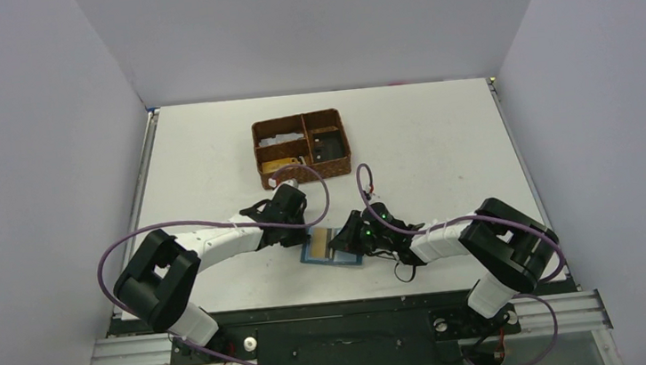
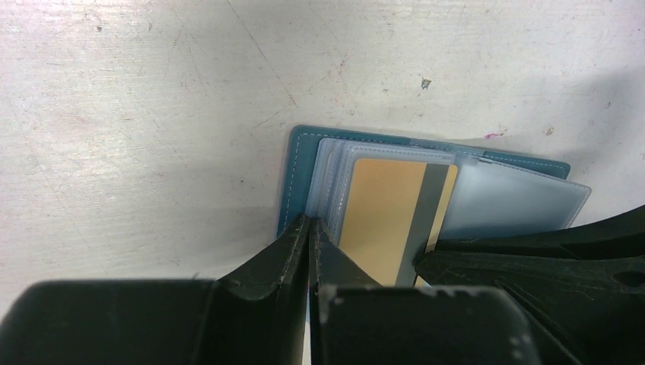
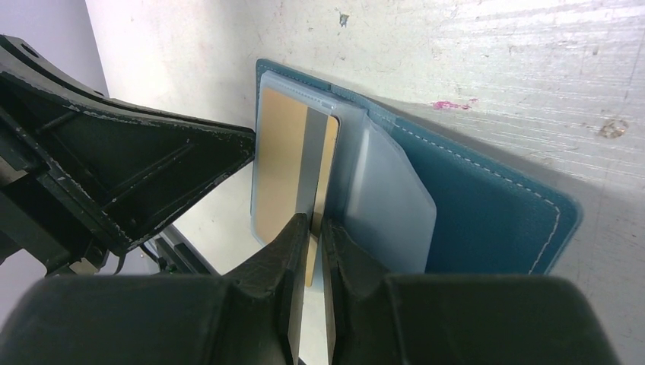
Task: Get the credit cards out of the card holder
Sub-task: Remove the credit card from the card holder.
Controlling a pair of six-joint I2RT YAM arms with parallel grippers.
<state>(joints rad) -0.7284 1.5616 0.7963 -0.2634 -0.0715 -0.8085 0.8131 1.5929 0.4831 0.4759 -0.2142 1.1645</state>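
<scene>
The teal card holder [image 1: 351, 259] lies open on the white table between the two arms. A tan-gold credit card [image 2: 380, 220] with a grey stripe sits in its clear sleeves [image 3: 388, 205], partly slid out. My left gripper [image 2: 312, 222] is shut, its tips pressed onto the holder's left edge [image 2: 298, 175] beside the sleeves. My right gripper [image 3: 316, 222] comes in from the opposite side, its fingers shut on the striped edge of the card [image 3: 281, 167]. In the top view both grippers [image 1: 302, 235] [image 1: 340, 242] meet over the holder.
A brown woven basket [image 1: 259, 153] with several compartments stands behind the holder toward the table's middle. The left arm's black fingers [image 3: 152, 167] fill the left side of the right wrist view. Grey walls close in the table on three sides.
</scene>
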